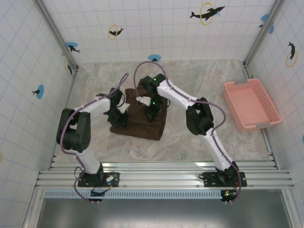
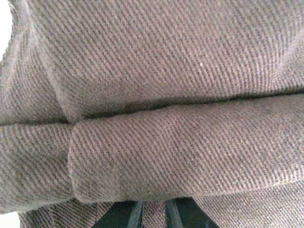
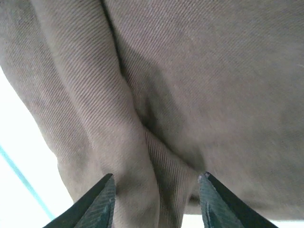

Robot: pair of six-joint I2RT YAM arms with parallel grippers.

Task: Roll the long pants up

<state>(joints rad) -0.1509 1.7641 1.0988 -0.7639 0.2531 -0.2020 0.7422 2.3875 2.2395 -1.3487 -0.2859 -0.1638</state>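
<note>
Left claw (image 2: 154, 216) nearly shut, pinching rolled edge of long pants (image 1: 142, 124). Right claw (image 3: 156, 199) half open astride fold, holding nothing. Close right on fold, roll both sides evenly.

White-and-black arms (image 1: 178, 97), purple cables (image 1: 142, 70), green lights (image 1: 155, 78)

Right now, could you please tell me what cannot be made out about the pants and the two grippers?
- Left wrist view: the left gripper is cut off by the bottom edge, so whether it pinches the pants is unclear.
- Top view: the right gripper is too small, and its tips are hidden beneath its arm.
- All views: which end of the pants is rolled is buried in the folds.
</note>
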